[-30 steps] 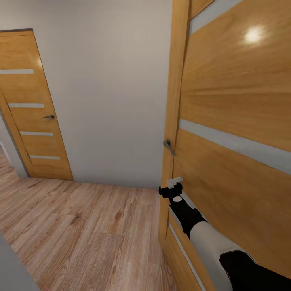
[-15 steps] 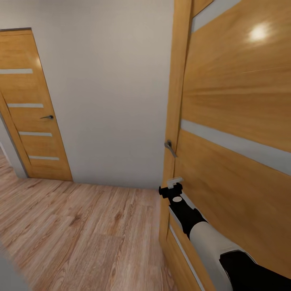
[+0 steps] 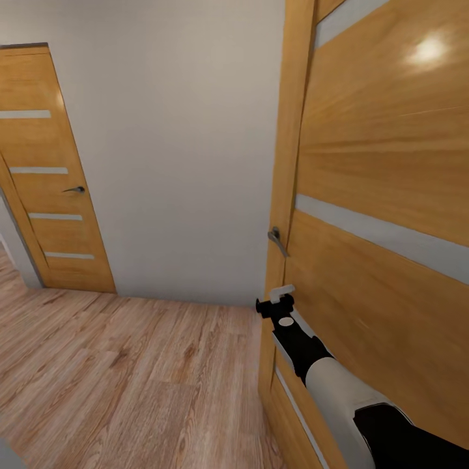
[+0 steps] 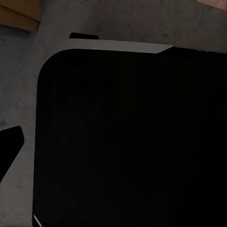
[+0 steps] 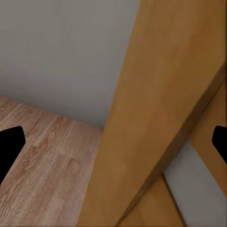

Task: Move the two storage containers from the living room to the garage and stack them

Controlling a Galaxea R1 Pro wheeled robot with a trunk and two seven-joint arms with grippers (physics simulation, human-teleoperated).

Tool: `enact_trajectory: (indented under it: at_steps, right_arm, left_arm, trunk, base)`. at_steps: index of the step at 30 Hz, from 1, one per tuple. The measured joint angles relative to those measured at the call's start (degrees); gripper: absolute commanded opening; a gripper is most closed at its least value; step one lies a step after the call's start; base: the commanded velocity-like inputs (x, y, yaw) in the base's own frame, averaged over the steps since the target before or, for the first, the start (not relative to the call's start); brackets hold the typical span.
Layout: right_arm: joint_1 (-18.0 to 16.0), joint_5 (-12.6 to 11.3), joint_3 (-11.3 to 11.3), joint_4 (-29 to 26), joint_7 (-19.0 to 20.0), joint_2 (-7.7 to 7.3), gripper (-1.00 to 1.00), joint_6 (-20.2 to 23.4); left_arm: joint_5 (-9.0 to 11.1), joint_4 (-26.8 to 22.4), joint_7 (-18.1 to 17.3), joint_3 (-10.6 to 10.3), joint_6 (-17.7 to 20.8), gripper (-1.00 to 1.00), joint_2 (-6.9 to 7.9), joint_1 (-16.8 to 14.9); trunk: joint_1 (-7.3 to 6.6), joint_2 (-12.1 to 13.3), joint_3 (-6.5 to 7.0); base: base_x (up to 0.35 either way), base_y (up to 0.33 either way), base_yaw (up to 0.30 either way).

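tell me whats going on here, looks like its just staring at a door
The robot is in a hallway with a wood-plank floor, close up against a wooden door on its right. Its right gripper is empty and open, held just below the door's lever handle, not touching it. Another closed door stands further off to the left. No storage containers can be seen.

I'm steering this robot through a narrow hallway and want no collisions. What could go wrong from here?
The right hand sits very close to the edge of the near door, just below its handle; turning or advancing may knock the arm against the door or snag the handle. The wall ahead leaves little room, so driving straight on risks a bump.
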Motion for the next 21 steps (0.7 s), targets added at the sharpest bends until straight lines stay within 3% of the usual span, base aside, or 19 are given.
enact_trajectory:
  at_steps: [6,9,11,12,16,21]
  right_arm:
    - [-0.03,0.16,0.21,0.37,-0.23,0.00,1.00,0.03]
    - [-0.09,0.28,0.31,3.85,-0.71,0.00,1.00,0.18]
    - [-0.68,0.05,-0.08,4.19,-0.76,-0.14,1.00,0.23]
    - [-3.48,-0.42,0.01,6.53,-0.61,-0.32,1.00,0.46]
    - [-7.29,0.45,-0.25,8.59,-0.94,-3.31,1.00,0.76]
    - [-9.93,0.40,-0.23,9.60,-0.87,-4.55,1.00,0.88]
  left_arm:
    - [0.00,0.00,-0.01,-0.01,0.00,1.00,0.03,0.00]
    - [-0.03,0.01,-0.01,-0.01,-0.01,1.00,0.00,0.00]
    - [-0.03,0.00,-0.01,0.00,-0.01,1.00,-0.01,0.00]
    - [-0.04,0.01,-0.01,0.00,-0.01,1.00,-0.01,-0.01]
    - [-0.04,0.00,-0.02,0.00,0.00,1.00,-0.01,0.01]
    - [-0.05,0.00,-0.02,0.00,-0.01,1.00,-0.01,0.00]
  trunk:
    - [0.00,0.00,0.01]
    - [0.00,0.00,0.01]
    - [0.00,0.00,0.00]
    - [0.00,0.01,0.00]
    - [0.00,0.00,0.01]
    - [0.00,0.00,0.00]
  base:
    - [0.000,0.000,0.000]
    - [0.000,0.000,0.000]
    - [0.000,0.000,0.000]
    - [0.000,0.000,0.000]
    - [0.000,0.000,0.000]
    - [0.000,0.000,0.000]
